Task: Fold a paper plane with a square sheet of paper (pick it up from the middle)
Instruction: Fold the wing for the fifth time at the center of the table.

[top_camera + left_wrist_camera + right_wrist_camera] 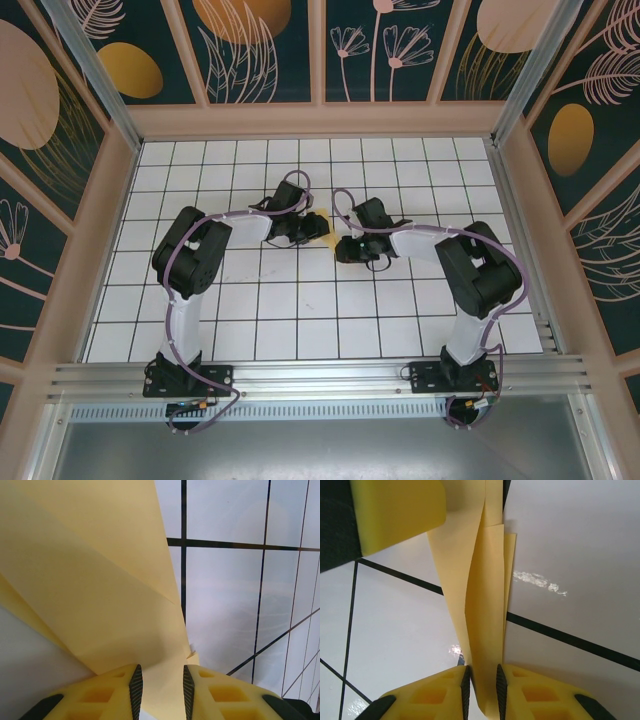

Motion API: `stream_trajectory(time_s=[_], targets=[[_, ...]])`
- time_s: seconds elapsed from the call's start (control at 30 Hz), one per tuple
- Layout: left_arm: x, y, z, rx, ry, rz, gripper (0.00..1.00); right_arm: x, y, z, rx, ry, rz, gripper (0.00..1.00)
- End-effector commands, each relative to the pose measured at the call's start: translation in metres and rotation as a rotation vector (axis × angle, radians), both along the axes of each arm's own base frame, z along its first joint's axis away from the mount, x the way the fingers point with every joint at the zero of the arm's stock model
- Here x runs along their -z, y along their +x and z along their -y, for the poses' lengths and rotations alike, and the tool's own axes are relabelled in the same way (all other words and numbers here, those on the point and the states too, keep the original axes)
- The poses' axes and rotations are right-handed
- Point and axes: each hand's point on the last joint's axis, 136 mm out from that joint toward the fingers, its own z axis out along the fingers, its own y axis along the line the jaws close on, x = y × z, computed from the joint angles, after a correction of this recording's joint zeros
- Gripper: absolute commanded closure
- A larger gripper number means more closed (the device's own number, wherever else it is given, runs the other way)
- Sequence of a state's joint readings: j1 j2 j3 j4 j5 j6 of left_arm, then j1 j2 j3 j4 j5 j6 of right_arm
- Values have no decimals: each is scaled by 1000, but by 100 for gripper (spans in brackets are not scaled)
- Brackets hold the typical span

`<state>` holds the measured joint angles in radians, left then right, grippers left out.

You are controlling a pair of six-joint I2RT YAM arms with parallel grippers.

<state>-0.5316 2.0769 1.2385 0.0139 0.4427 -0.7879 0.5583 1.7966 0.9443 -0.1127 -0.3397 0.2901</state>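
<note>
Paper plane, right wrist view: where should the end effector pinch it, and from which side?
Probably pinch the paper plane across its stacked layers at the end nearest the right end effector, coming in end-on. The layers stand edge-on and close together there, so one finger lands on each face.

You've got a white tiled counter (300,300), ruled into squares by black grid lines (560,636), glossy enough to throw glare. Along its near edge runs an aluminium rail (320,372), carrying the left arm base (187,378) and right arm base (452,378). The yellow paper plane (317,226) sits mid-counter; you can't tell whether it touches.
</note>
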Motion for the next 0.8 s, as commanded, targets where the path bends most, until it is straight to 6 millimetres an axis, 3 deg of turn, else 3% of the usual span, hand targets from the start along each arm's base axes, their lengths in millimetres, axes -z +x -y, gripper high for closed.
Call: stream_trajectory(time_s=[0.0, 0.2, 0.53, 0.77], targets=[[51, -2, -37, -62, 186, -60, 69, -1, 5, -4, -34, -11, 32, 76], [50, -1, -37, -61, 187, -58, 69, 6, 6, -2, -33, -33, 26, 76], [41, 4, -35, -56, 185, -41, 69, 19, -1, 5, -9, -31, -17, 89], [17, 14, -25, -44, 138, 12, 69, 21, -8, 3, -14, -8, -42, 92]])
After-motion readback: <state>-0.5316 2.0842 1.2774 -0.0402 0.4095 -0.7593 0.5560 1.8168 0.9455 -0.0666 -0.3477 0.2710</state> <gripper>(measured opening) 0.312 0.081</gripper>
